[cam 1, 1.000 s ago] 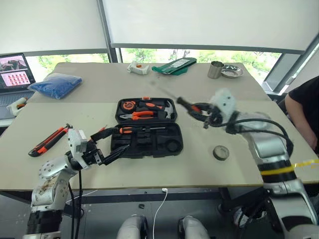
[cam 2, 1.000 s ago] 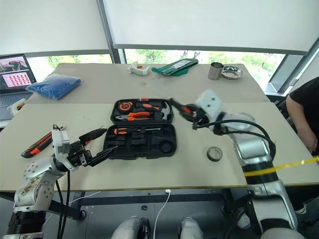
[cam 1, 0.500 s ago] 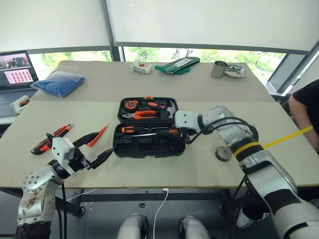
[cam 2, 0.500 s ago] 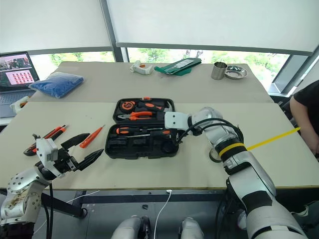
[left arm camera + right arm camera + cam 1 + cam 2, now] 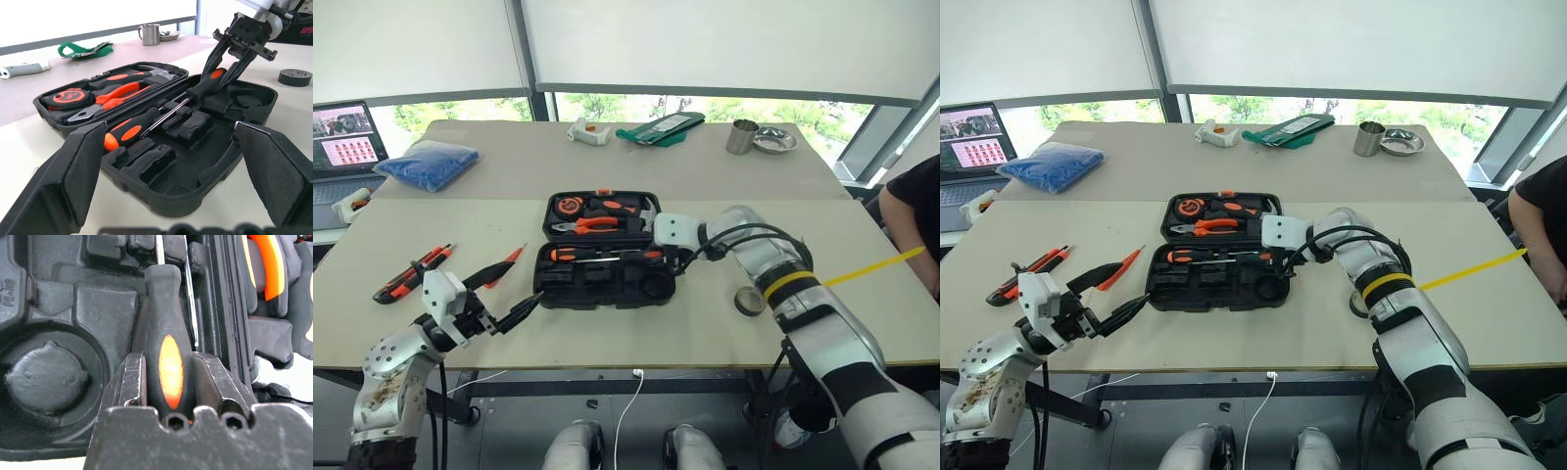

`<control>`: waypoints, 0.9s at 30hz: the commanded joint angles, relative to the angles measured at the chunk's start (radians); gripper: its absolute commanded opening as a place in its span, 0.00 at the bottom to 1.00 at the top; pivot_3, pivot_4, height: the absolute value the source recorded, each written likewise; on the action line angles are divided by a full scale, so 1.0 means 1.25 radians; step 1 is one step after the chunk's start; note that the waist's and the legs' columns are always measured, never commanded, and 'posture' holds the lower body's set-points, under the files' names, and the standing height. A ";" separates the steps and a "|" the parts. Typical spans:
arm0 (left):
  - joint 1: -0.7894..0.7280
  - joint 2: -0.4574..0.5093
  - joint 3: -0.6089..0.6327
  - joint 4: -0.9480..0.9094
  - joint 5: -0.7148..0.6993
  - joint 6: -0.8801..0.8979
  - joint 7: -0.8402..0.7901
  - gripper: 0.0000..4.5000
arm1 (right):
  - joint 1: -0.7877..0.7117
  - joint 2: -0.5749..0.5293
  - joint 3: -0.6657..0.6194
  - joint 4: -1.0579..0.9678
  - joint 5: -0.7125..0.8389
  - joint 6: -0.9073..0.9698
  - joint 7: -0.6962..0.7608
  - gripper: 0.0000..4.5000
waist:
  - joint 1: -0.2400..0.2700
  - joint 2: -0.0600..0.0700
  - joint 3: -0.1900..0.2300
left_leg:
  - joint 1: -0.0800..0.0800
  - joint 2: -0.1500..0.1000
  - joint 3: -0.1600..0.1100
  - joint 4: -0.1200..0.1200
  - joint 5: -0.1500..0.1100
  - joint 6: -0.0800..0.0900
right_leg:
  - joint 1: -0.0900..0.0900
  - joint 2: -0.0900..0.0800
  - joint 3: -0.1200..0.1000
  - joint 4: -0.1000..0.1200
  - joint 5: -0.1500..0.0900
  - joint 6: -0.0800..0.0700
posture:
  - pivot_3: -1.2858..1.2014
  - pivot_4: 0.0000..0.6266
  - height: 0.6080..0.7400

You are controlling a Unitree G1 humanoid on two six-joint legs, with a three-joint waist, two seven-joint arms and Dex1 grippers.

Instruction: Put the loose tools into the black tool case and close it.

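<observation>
- Two black-and-orange-handled screwdrivers with thin steel shafts lay in the front half of the black plastic clamshell tool case (image 5: 607, 279), which sat open on the beige table (image 5: 705, 186): one (image 5: 128, 133) toward the case's left end, the other (image 5: 205, 87) toward its right end.
- Right gripper (image 5: 234, 55) reached down into the case; its two black fingers (image 5: 128, 382) straddled the handle of the right-hand screwdriver (image 5: 166, 367), one on each side. Gripping or just flanking it: could not tell.
- Left gripper (image 5: 504, 294) hovered low over the table just left of the case's front corner, fingers spread wide, nothing between them.
- Orange-handled pliers (image 5: 579, 225), a tape measure (image 5: 568, 207) and a hammer (image 5: 631, 208) sat in the rear half of the case.
- Small all-orange screwdriver (image 5: 509, 258) lay on the table left of the case, just beyond the left gripper.
- Orange-black utility knife (image 5: 411, 272) lay further left, near the table's edge.
- Small dark tape roll (image 5: 747, 301) lay flat on the table right of the case, beside the right forearm.
- Round recess at the case's right end (image 5: 46, 377) held nothing.
</observation>
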 commanded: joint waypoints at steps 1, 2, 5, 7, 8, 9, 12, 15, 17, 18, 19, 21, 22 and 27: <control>-0.011 0.003 0.004 -0.030 -0.015 -0.002 0.002 1.00 | -0.023 0.000 -0.030 -0.001 0.001 -0.112 -0.044 0.56 | -0.001 0.000 0.000 | 0.000 0.000 0.000 0.000 0.000 0.000 | 0.000 0.000 0.000 0.000 0.000 0.000 | 0.52 0.24 1.00; -0.010 0.002 0.005 -0.031 -0.016 -0.003 0.002 1.00 | -0.031 -0.008 -0.035 -0.004 0.005 -0.132 -0.030 0.65 | -0.001 0.000 0.000 | 0.000 0.000 0.000 0.000 0.000 0.000 | 0.000 0.000 0.000 0.000 0.000 0.000 | 0.52 0.24 1.00; -0.005 0.003 0.004 -0.037 -0.030 0.017 -0.001 1.00 | -0.050 -0.027 -0.059 -0.015 0.039 -0.105 0.034 0.65 | -0.001 0.000 0.000 | 0.000 0.000 0.001 -0.001 0.000 -0.001 | 0.000 0.000 0.000 0.000 0.000 0.000 | 0.52 0.24 1.00; -0.004 0.005 0.003 -0.041 -0.036 0.028 -0.001 1.00 | -0.053 -0.023 -0.091 -0.026 0.081 -0.085 0.066 0.65 | -0.001 0.000 0.000 | 0.000 0.000 0.001 -0.001 0.001 -0.001 | 0.001 0.000 0.001 0.001 0.000 0.000 | 0.52 0.24 1.00; -0.006 0.005 0.004 -0.042 -0.036 0.029 0.001 1.00 | -0.049 -0.013 -0.114 -0.038 0.116 -0.065 0.082 0.65 | -0.001 0.000 0.000 | 0.000 0.000 0.001 -0.001 0.001 -0.001 | 0.001 0.000 0.001 0.001 0.000 -0.001 | 0.52 0.24 1.00; -0.008 0.004 0.004 -0.041 -0.036 0.029 0.002 1.00 | -0.045 -0.001 -0.137 -0.047 0.146 -0.044 0.086 0.59 | -0.001 0.000 0.000 | 0.000 0.000 0.001 -0.001 0.001 -0.001 | 0.001 0.000 0.000 0.001 0.000 -0.001 | 0.52 0.24 1.00; -0.014 0.001 0.004 -0.039 -0.032 0.031 0.009 1.00 | -0.021 0.046 -0.182 -0.066 0.193 0.037 0.052 0.40 | -0.004 0.000 0.000 | 0.000 0.000 0.001 -0.001 0.001 -0.001 | 0.001 0.000 0.000 0.003 -0.001 -0.002 | 0.52 0.24 1.00; -0.019 0.001 -0.001 -0.034 -0.027 0.030 0.010 1.00 | 0.006 0.096 -0.190 -0.044 0.188 0.063 -0.009 0.19 | -0.004 0.000 0.000 | 0.001 0.001 0.001 -0.001 0.001 -0.002 | 0.000 0.000 0.000 0.005 -0.001 -0.003 | 0.52 0.24 1.00; -0.022 0.003 -0.002 -0.030 -0.024 0.029 0.011 1.00 | 0.019 0.123 -0.182 -0.023 0.176 0.070 -0.034 0.02 | -0.004 0.000 0.000 | 0.001 0.001 0.001 -0.001 0.002 -0.002 | 0.000 0.000 0.000 0.006 -0.002 -0.004 | 0.52 0.24 1.00; -0.023 0.005 -0.002 -0.027 -0.023 0.028 0.010 1.00 | 0.021 0.135 -0.179 -0.008 0.168 0.071 -0.053 0.01 | -0.003 0.000 0.000 | 0.001 0.001 0.001 -0.001 0.002 -0.002 | 0.000 0.000 0.000 0.006 -0.002 -0.004 | 0.52 0.24 1.00; -0.023 0.008 -0.001 -0.025 -0.019 0.029 0.011 1.00 | 0.024 0.147 -0.171 0.007 0.159 0.086 -0.063 0.01 | -0.002 0.000 0.000 | 0.001 0.001 0.001 -0.001 0.002 -0.002 | 0.000 0.000 0.000 0.006 -0.002 -0.004 | 0.52 0.24 1.00; -0.020 0.012 -0.001 -0.024 -0.016 0.029 0.011 1.00 | 0.032 0.165 -0.152 0.030 0.137 0.096 -0.079 0.01 | -0.002 0.000 0.000 | 0.000 0.001 0.001 -0.001 0.002 -0.003 | 0.000 0.000 0.000 0.006 -0.002 -0.003 | 0.52 0.24 1.00; -0.018 0.014 -0.001 -0.026 -0.015 0.031 0.011 1.00 | 0.035 0.172 -0.145 0.038 0.128 0.102 -0.085 0.01 | -0.002 0.000 0.000 | 0.000 0.001 0.001 -0.001 0.002 -0.003 | 0.000 0.000 0.000 0.006 -0.002 -0.003 | 0.52 0.24 1.00; -0.014 0.022 -0.003 -0.029 -0.008 0.039 0.014 1.00 | 0.040 0.194 -0.121 0.086 0.087 0.111 -0.124 0.01 | -0.004 0.000 0.000 | 0.001 0.001 0.001 -0.002 0.002 -0.003 | 0.000 0.000 0.000 0.006 -0.002 -0.004 | 0.52 0.24 1.00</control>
